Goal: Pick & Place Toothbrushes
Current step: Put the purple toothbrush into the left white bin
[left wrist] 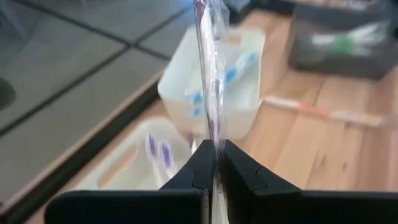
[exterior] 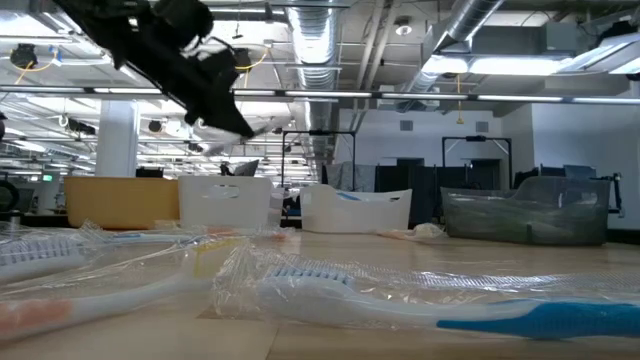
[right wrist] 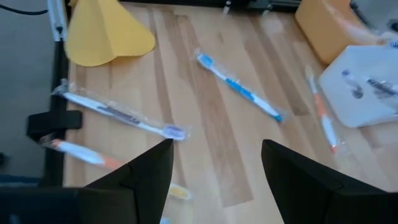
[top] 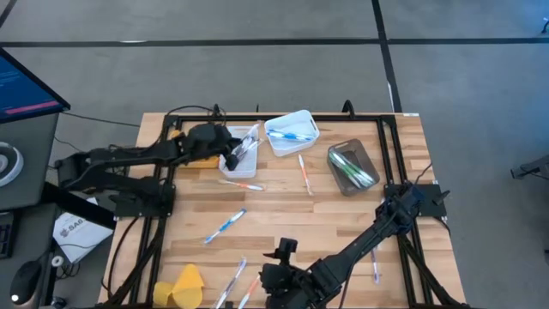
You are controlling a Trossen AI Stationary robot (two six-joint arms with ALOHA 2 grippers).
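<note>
the left pincer [top: 241,148] is clenched on a wrapped toothbrush [left wrist: 209,81] above the white bin [top: 243,167]; the right pincer [right wrist: 214,168] waits released near the yellow lump [right wrist: 106,31]. light, slick-wrapped sticks, probably best pinched mid-handle.

Room: grey floor [top: 257,77] crossed by dark lines, wooden table [top: 283,215], monitor [top: 26,86] at one side, exposed silver ceiling ducts [exterior: 320,40], fluorescent strip lights [exterior: 480,62], white columns [exterior: 117,140].
</note>
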